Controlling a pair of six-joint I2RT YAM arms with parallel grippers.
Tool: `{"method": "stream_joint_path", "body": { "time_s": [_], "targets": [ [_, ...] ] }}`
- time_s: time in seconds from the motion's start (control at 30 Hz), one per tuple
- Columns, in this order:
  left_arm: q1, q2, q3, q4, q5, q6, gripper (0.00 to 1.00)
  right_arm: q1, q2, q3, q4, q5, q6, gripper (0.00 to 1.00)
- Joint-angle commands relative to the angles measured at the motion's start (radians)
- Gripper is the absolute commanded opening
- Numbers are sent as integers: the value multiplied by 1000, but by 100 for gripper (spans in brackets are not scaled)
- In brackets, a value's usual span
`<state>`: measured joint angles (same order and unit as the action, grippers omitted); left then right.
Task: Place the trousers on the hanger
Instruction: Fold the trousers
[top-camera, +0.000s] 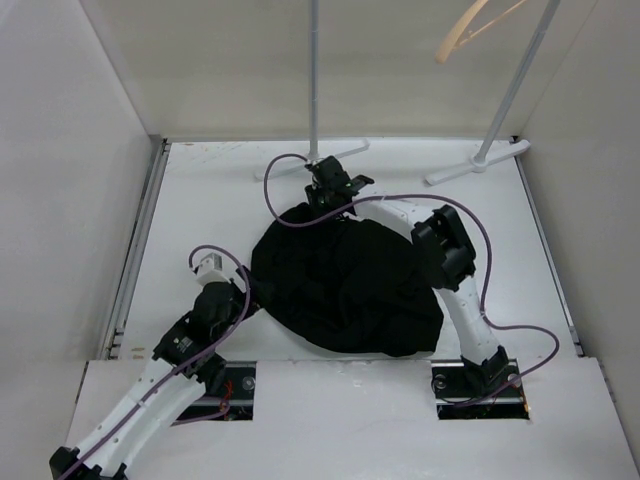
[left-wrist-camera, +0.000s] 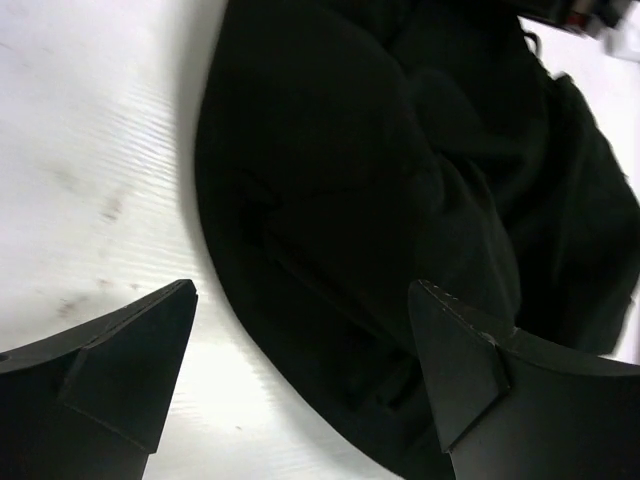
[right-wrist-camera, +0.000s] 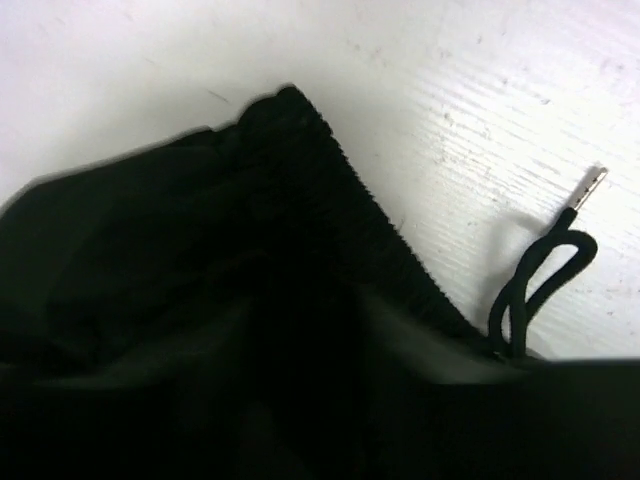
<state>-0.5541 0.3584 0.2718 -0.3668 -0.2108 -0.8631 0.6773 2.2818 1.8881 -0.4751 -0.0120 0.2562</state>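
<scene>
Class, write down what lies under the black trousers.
The trousers lie heaped on the white table, which shows around most of their edges. Anything beneath the heap's middle is covered by fabric and cannot be seen.

One pair of black trousers (top-camera: 345, 285) was counted on the one table (top-camera: 200, 200), and one tan wooden hanger (top-camera: 470, 30) was seen. Two white rack poles were noted, one (top-camera: 313, 70) and another (top-camera: 520, 75). Two robot arms were counted, each fitted with one end effector: the left end effector (left-wrist-camera: 302, 288) and the right end effector (top-camera: 330, 200). Two purple cables (top-camera: 530, 328) were counted, one per arm. One black drawstring (right-wrist-camera: 540, 285) with one metal tip (right-wrist-camera: 585, 188) was seen.
</scene>
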Motion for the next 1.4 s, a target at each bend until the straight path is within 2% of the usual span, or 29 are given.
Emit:
{"method": "stream_joint_path", "body": {
  "time_s": [0.0,0.07,0.13,0.27,0.43,0.57,0.67,0.87,1.07,1.23,1.33,1.37],
  "targets": [
    [-2,-62,-34,-3,97,-51,87,0,-11,91,-89,-8,11,26],
    [-3,-85,-42,-1,96,-57,88,0,-68,66,-41,35,41,12],
    [3,-84,-37,11,93,-56,89,0,-193,-19,69,126,54,7],
    [6,-50,-13,58,96,-44,90,-2,-497,-235,217,260,71,7],
    [12,17,-11,181,96,-43,92,-75,-954,-660,401,311,132,7],
    [0,187,-10,343,132,-47,92,-149,-1273,-955,484,319,238,7],
    [-28,319,-5,489,145,-48,93,-209,-1433,-1079,509,302,288,8],
    [-157,574,58,708,171,-40,94,-252,-1521,-1083,461,282,296,8],
    [-273,848,160,902,197,-10,96,-235,-1486,-1006,444,280,272,8],
    [-362,1053,280,971,209,-1,96,-204,-1455,-968,444,290,258,8],
    [-407,1146,345,979,200,1,86,-200,-1444,-963,451,293,256,8],
    [-418,1181,365,974,197,1,78,-200,-1440,-962,452,293,258,9]
  ]
}}
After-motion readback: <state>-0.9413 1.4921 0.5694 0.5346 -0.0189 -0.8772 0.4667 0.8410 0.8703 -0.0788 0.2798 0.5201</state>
